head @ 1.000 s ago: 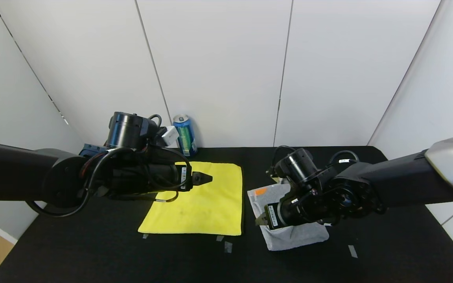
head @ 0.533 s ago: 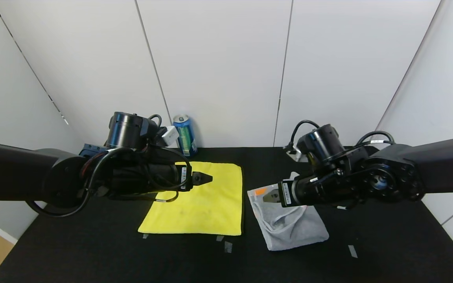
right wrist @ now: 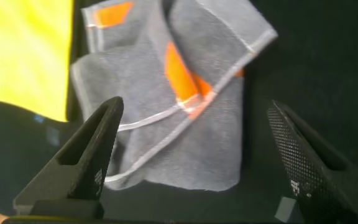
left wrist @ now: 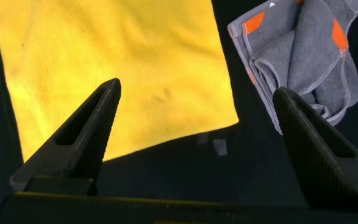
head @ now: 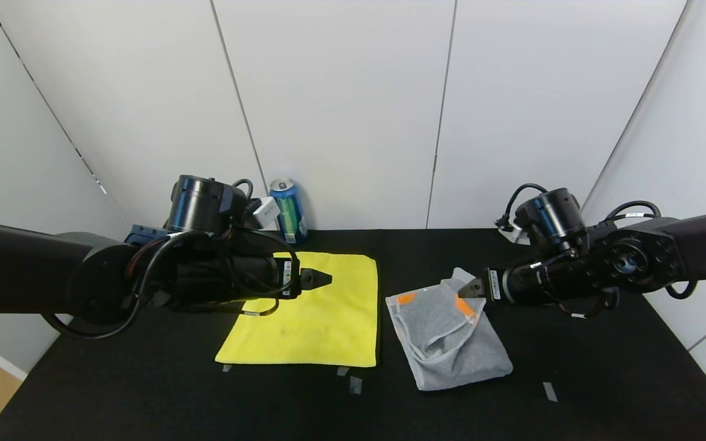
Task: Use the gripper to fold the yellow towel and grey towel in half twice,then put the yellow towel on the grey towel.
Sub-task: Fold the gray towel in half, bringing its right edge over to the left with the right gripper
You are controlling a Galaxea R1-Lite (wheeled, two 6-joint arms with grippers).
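the right gripper, jaws apart and empty, hovers just above the grey towel, whose sloppy fold may spring open. the left gripper, open, hangs over the yellow towel.

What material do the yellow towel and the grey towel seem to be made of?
The yellow towel looks like soft, matte microfibre cloth: smooth short nap, lying flat. The grey towel seems to be thicker terry fabric: fuzzy surface, stitched pale hems, orange patches, bulky folds.
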